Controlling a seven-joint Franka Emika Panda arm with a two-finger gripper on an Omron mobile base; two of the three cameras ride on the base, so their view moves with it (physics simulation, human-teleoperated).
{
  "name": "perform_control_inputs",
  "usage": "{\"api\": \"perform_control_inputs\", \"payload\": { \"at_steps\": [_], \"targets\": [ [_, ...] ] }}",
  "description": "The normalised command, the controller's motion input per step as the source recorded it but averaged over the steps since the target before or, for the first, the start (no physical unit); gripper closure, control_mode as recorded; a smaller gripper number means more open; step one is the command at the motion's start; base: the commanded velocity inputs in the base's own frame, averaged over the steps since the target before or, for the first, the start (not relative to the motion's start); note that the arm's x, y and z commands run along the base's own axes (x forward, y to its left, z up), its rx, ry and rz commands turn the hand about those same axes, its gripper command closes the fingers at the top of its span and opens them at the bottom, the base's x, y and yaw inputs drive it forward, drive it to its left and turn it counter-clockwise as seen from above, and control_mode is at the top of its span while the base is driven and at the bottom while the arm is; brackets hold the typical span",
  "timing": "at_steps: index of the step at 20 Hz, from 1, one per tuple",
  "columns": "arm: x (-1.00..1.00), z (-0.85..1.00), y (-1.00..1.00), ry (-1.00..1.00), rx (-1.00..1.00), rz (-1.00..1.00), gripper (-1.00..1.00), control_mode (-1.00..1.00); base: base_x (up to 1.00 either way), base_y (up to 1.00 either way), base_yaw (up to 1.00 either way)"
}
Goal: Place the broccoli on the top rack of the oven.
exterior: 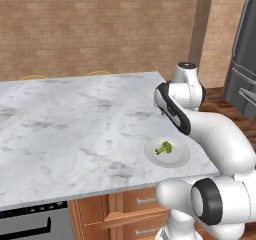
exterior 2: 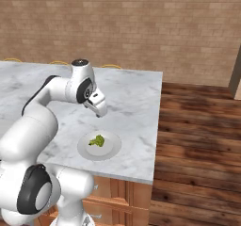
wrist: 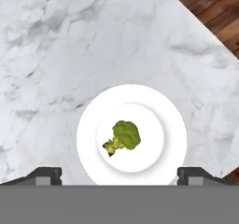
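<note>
The arm is folding over the marble counter [exterior: 75, 124], its gripper [wrist: 119, 174] hanging above the white plate [wrist: 88, 125], fingers spread wide and gripping nothing. Fingertips [wrist: 44, 174] are visible near the frame's bottom edge. The broccoli [wrist: 123, 136] is lying at the plate's centre, stalk pointing toward 8 o'clock.

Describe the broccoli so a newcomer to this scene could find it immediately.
Start at the marble counter and go to its corner near the wooden floor, where a white plate sits. The broccoli lies at the plate's middle: a small green floret with a paler stalk, the one green thing on the counter.
</note>
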Motion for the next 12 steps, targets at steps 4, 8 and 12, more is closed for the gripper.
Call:
{"api": "perform_control_inputs", "payload": {
  "at_steps": [4, 8, 12],
  "targets": [
    [0.03, -0.77, -0.23, 0.02, 0.24, -0.23, -1.00, -1.00, 0.00, 0.00, 0.00],
    [-0.03, -0.76, 0.00, 0.04, 0.07, -0.19, -1.00, -1.00, 0.00, 0.00, 0.00],
    [-0.03, -0.61, 0.25, 0.14, 0.00, -0.06, -1.00, -1.00, 0.00, 0.00, 0.00]
  ]
}}
